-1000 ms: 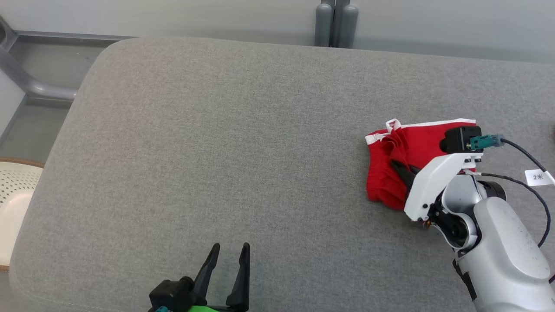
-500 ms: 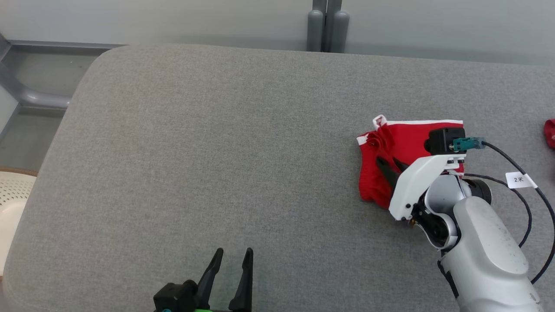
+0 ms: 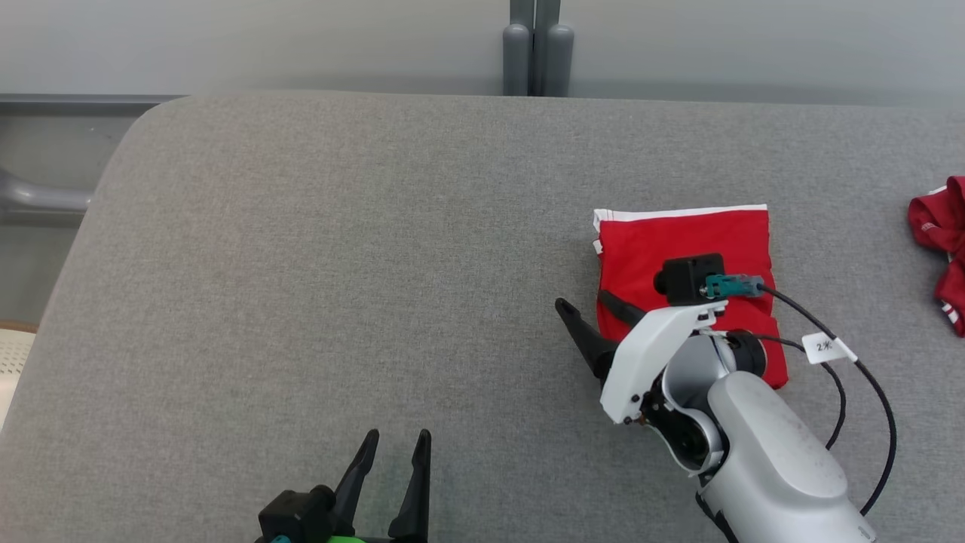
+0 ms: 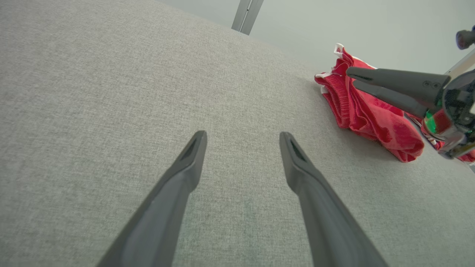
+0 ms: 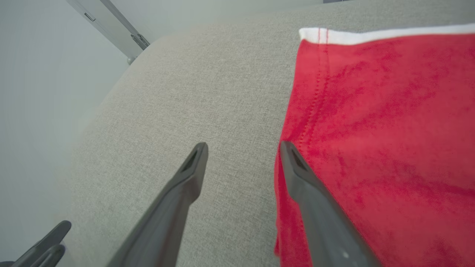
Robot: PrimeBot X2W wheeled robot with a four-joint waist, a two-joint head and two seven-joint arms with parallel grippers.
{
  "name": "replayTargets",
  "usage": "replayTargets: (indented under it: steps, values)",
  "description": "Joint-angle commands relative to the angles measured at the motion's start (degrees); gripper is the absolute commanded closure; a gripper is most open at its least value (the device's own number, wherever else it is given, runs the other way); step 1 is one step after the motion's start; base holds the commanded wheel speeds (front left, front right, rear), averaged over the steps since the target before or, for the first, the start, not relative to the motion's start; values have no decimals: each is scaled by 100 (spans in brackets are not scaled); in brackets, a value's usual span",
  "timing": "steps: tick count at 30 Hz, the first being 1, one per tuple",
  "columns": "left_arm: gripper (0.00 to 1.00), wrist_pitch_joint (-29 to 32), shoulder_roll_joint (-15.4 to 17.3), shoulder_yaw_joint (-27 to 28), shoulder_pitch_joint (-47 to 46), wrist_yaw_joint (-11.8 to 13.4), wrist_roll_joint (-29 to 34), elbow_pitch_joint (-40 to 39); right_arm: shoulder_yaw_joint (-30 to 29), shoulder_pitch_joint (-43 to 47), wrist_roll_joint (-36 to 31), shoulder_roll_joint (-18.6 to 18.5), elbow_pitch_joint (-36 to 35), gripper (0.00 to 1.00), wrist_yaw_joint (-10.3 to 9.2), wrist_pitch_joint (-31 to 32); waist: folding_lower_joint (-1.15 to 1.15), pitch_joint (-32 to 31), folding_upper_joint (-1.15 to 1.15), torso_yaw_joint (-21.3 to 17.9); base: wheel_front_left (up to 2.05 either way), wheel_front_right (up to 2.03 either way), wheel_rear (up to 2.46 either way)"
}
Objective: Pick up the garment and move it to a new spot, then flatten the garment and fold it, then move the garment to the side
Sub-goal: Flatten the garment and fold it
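Garment (image 3: 678,241) lies folded on cushion (image 3: 339,264), spread right gripper (image 3: 582,299) straddling its edge.

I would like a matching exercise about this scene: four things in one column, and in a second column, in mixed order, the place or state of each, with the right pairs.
1. folded red garment with white trim
2. crumpled red cloth
3. left hand
4. right hand

A. at the right edge of the head view
B. open, one finger over red fabric, one over the grey padded surface
C. flat, a neat rectangle
D. open, low in the head view, away from any cloth

Pairs: 1-C, 2-A, 3-D, 4-B.
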Motion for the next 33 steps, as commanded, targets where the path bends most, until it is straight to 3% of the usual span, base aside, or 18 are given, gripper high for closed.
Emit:
replayTargets:
  steps: [1, 6, 11, 14, 23, 33]
  values:
    - [0, -15, 15, 47, -19, -31, 55, 15, 92, 86, 99, -11, -80, 0, 2, -228, 0, -96, 0, -82, 0, 0, 0]
    - [0, -15, 15, 195, 130, -69, 121, 49, 380, 399, 149, -82, -187, 0, 2, -959, 0, -362, 0, -212, 0, 0, 0]
    - [0, -15, 15, 661, 452, -102, 302, -78, 405, 1039, -707, -638, -339, 0, 2, -2303, 0, -855, 0, -416, 0, 0, 0]
    - [0, -15, 15, 937, 588, -158, 495, -179, 44, 1433, -977, -915, -431, 0, -3, -2777, 0, -964, 0, -500, 0, 0, 0]
    - [0, -15, 14, 1592, 813, -282, 713, -424, -1688, 2875, -1605, -1083, -1372, 0, 1, -2906, 0, -1158, 0, -549, 0, 0, 0]
    - [0, -15, 13, 1910, 1020, -354, 935, -594, -2303, 3500, -1781, -916, -1606, 0, 1, -2907, 0, -1240, 0, -646, 0, 0, 0]
